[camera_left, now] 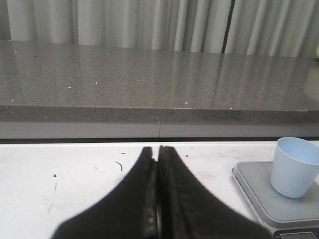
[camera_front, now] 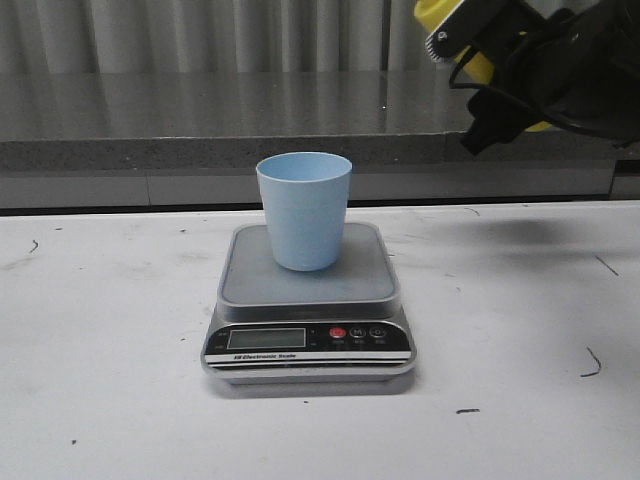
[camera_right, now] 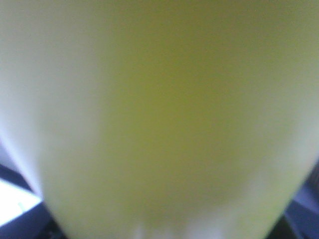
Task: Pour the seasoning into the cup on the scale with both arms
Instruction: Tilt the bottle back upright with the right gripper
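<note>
Here we find the yellow plastic squeeze bottle of seasoning [camera_front: 470, 40] high at the upper right of the front view, lifted well above the table and tilted, with most of its body hidden behind the black right gripper [camera_front: 520, 75] and its cables. In the right wrist view the bottle's yellow wall [camera_right: 159, 119] fills nearly the whole picture as a blur, so close that we cannot make out its nozzle or cap. We judge that the right fingers are clamped around the bottle, since it hangs in the air within them.

Below and to the left of the bottle stands the small pale blue plastic cup [camera_front: 304, 208], upright and tapering toward its base, on the grey square platform of the flat digital kitchen scale [camera_front: 308, 290]. We see the cup toward the rear of the platform. The scale's black front panel carries an LCD display [camera_front: 266, 338], a red button [camera_front: 338, 333] and two dark buttons beside it. We cannot read the display.

The scale rests on the white table [camera_front: 100, 380], which bears a few dark scuffs. Behind it runs a grey speckled ledge [camera_left: 149, 79], with pale curtains [camera_left: 124, 22] beyond.

In the left wrist view we see the left gripper [camera_left: 158, 164] high over the table to the left of the scale, its black fingers [camera_left: 142, 199] pressed together with nothing between them.
</note>
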